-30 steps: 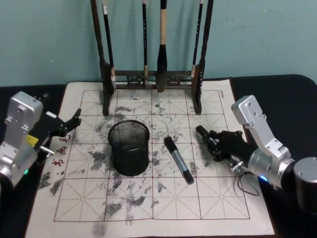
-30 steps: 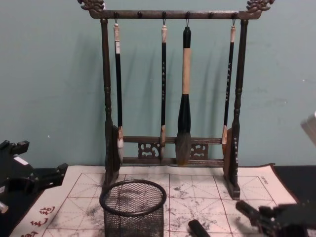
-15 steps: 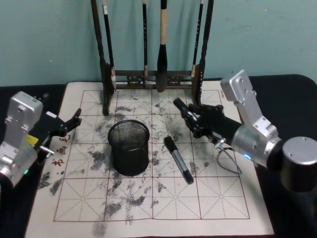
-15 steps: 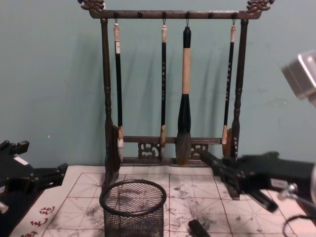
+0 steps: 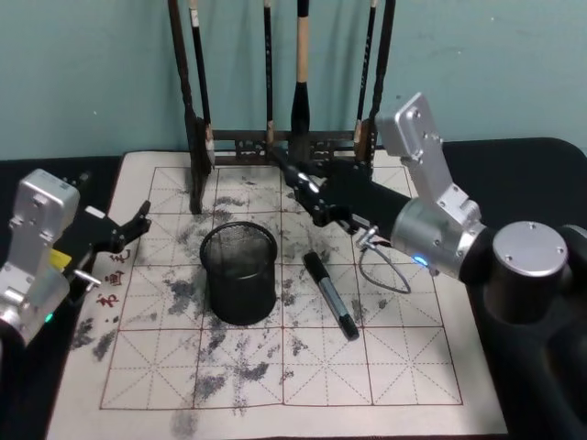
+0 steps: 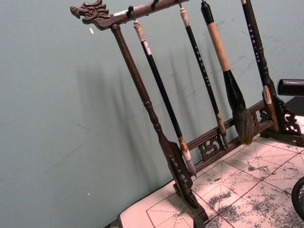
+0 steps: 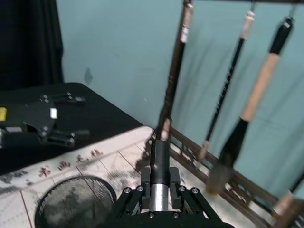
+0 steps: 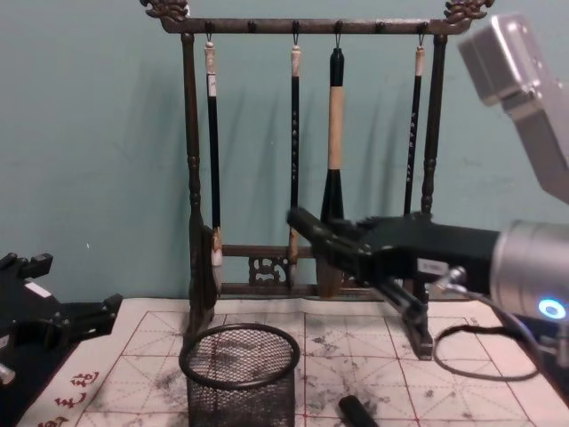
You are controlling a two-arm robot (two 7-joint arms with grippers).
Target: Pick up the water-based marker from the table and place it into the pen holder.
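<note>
Head view of a dark table (image 5: 541, 156) under one white mat (image 5: 394, 367), red-gridded and ink-smudged. At the mat's far edge: one tall wooden rack (image 5: 284, 142) with four hanging brushes (image 8: 334, 124). Just in front of the rack, raised above the mat: right gripper (image 5: 292, 174), clenched on one marker, beyond both holder and other marker. Near the mat's centre: one black mesh holder (image 5: 240, 293), upright, empty. Just right of it, not touching: one marker (image 5: 330, 295), flat on the mat, slanting toward the near right. At the mat's left edge: left gripper (image 5: 138, 226), spread open, empty, well apart from both.
</note>
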